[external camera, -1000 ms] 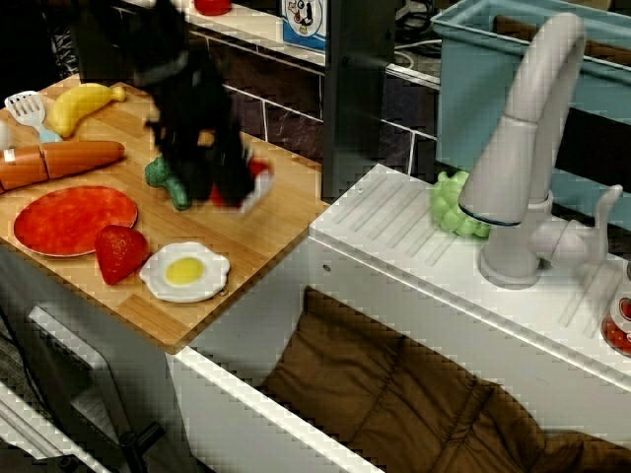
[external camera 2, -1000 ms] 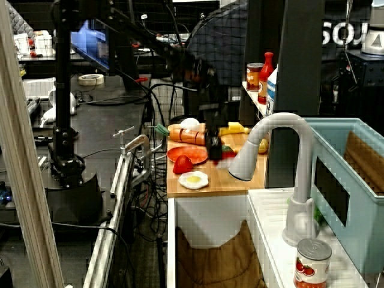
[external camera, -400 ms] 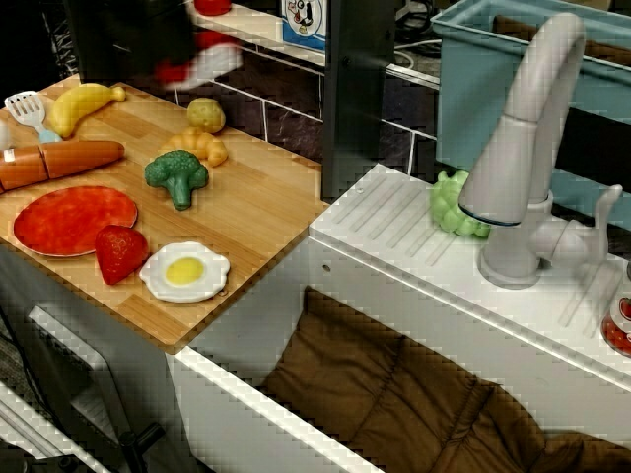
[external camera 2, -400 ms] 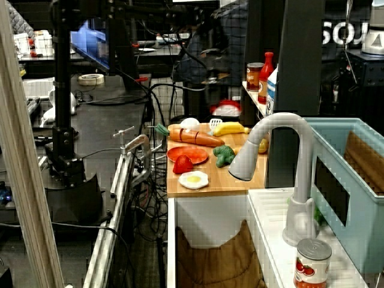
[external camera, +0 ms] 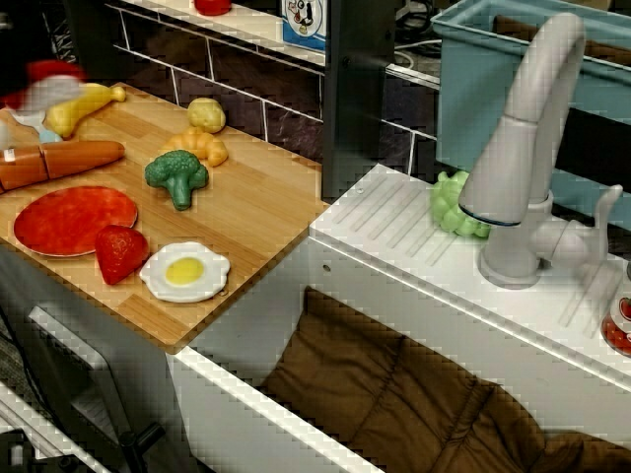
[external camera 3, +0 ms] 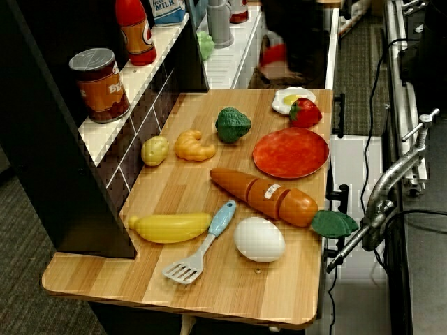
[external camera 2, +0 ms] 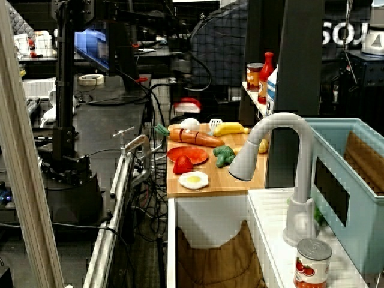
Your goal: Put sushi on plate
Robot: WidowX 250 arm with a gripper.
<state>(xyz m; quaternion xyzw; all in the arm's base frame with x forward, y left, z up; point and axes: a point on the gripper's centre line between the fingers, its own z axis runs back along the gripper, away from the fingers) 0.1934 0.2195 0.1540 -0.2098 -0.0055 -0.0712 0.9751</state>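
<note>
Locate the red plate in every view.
View above the sink: plate at far left, on the board.
View from the side: plate mid-frame, slightly left of centre.
View from the board's end: plate right of centre.
Shared landmark: fried egg nearby.

One sushi (external camera 2: pixel 186 106), one plate (external camera 3: pixel 290 153), one broccoli (external camera 3: pixel 232 124), two eggs (external camera 3: pixel 259 239).

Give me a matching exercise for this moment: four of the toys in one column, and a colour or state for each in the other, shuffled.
Things:
1. sushi
2. plate
3. fried egg
4. broccoli

Descriptions:
A. green
B. white with a yellow centre
C. up in the air, blurred
D. flat red-orange disc

Pairs: 1-C, 2-D, 3-B, 4-A
</note>
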